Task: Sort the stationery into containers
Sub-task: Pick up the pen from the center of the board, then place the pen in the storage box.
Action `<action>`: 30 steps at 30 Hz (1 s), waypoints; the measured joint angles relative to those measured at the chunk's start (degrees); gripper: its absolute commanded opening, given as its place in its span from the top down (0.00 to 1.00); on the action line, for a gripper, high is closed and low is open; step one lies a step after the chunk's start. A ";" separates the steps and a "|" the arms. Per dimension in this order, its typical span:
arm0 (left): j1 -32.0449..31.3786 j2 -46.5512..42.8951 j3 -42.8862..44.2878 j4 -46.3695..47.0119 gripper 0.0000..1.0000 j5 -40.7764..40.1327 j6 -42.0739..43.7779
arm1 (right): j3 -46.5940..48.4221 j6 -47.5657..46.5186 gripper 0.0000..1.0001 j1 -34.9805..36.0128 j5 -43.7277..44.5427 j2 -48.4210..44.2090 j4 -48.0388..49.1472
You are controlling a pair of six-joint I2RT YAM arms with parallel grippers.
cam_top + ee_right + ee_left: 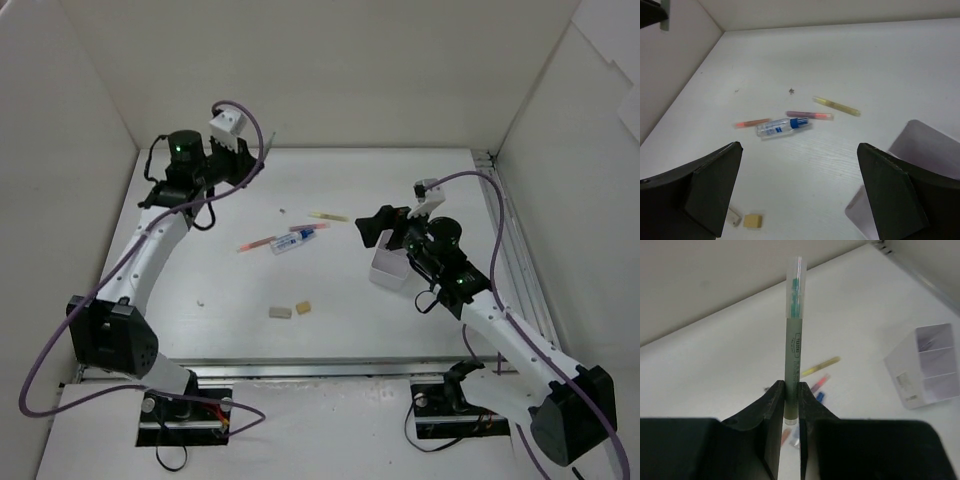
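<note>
My left gripper (254, 158) is raised at the far left and shut on a thin grey pen (792, 340), which sticks straight out past the fingertips (775, 390). My right gripper (375, 226) is open and empty, hovering just left of the white three-compartment box (388, 268), which also shows in the left wrist view (927, 365). On the table between the arms lie a pale yellow pen (328, 216), a pink-red pen (310, 230), a clear tube with a blue end (287, 244) and a red pen (256, 243). Two beige erasers (280, 312) (303, 308) lie nearer.
White enclosure walls stand at the back and on both sides. A metal rail (510, 250) runs along the right edge of the table. Two tiny scraps lie on the table (283, 211) (202, 299).
</note>
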 measured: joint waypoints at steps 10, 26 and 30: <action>-19.54 -8.98 -25.75 7.08 1.00 -7.04 -9.35 | 1.14 5.51 0.02 7.93 -0.48 6.40 6.67; -31.19 -13.11 -26.84 9.75 1.00 -16.41 -8.57 | -1.60 16.02 0.23 9.09 6.14 8.52 9.86; -32.70 -11.13 -26.84 9.64 1.00 -17.16 -7.89 | -1.60 16.52 0.25 9.38 6.14 9.46 9.84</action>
